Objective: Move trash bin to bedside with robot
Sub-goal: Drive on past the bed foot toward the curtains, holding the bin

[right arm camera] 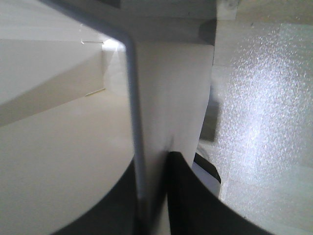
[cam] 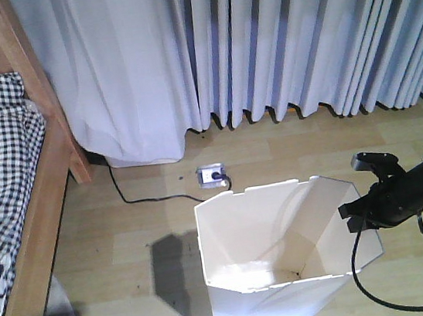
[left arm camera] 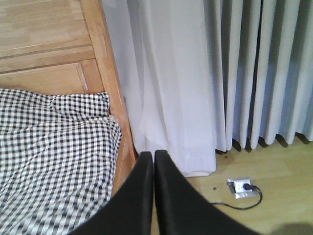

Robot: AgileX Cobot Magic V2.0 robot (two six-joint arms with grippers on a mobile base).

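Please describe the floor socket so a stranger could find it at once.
Start at the long pale curtain across the back. On the wooden floor between its hem and the white trash bin lies a small silvery socket box. Only it has a black cable plugged in.

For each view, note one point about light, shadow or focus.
Front view: curtains overexposed, bluish; bin throws a dark shadow leftward on the floor. Left wrist view: shut left tool is a featureless black silhouette. Right wrist view: bin wall blurred, too close; floor glares at right.
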